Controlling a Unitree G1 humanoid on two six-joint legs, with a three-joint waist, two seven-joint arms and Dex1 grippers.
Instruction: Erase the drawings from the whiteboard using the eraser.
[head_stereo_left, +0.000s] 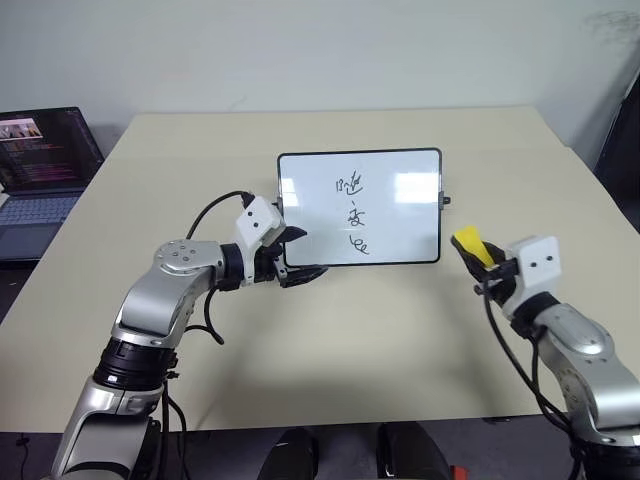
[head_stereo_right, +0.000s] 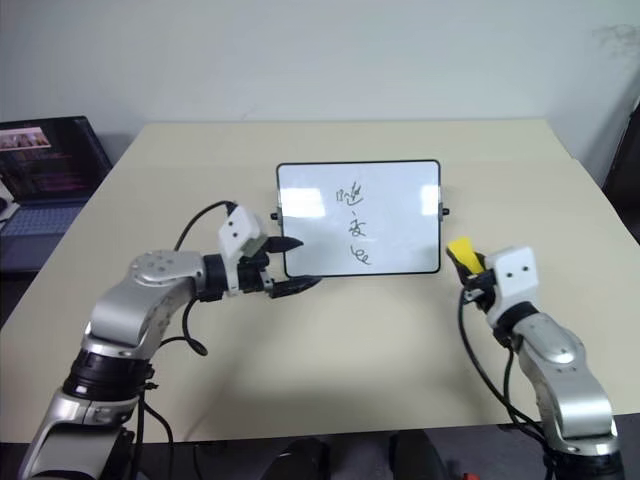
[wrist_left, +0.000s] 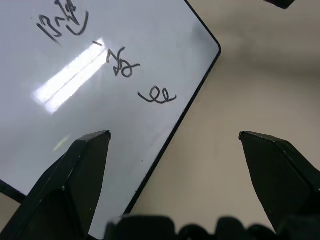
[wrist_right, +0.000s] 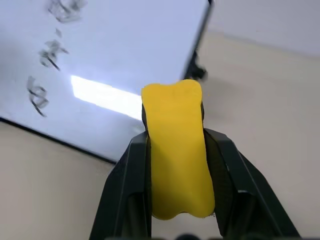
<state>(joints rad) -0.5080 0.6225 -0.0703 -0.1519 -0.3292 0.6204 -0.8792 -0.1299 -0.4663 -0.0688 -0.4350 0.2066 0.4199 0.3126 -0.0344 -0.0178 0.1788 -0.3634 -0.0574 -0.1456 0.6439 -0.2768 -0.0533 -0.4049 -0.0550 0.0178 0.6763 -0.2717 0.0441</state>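
- Head views: small glossy white whiteboard with thin black frame (head_stereo_left: 359, 208) stands near the middle of a beige table (head_stereo_left: 330, 340). Black marker drawings (head_stereo_left: 353, 212), three squiggles in a loose column, sit near the board's centre; too small to read. A dark open laptop (head_stereo_left: 40, 165) is cut off at the robot's left edge of the table.
- Left gripper (head_stereo_left: 300, 253) at the board's near-left corner, jaws spread wide; one finger lies over the board's edge, the other over bare table. Whether either touches is not clear.
- Right gripper (head_stereo_left: 481, 262) is off the board's right side, raised, clamped on a small yellow block eraser (head_stereo_left: 471, 244); the fingers are plainly visible around it.
- Left wrist view: two black fingers (wrist_left: 75, 175) wide apart with nothing between them, the board's corner and lower squiggles beyond.
- Right wrist view: the eraser is pinched between both fingers (wrist_right: 125, 185), yellow face showing, black underside hidden. Board edge and one side knob (wrist_right: 199, 72) behind, blurred.
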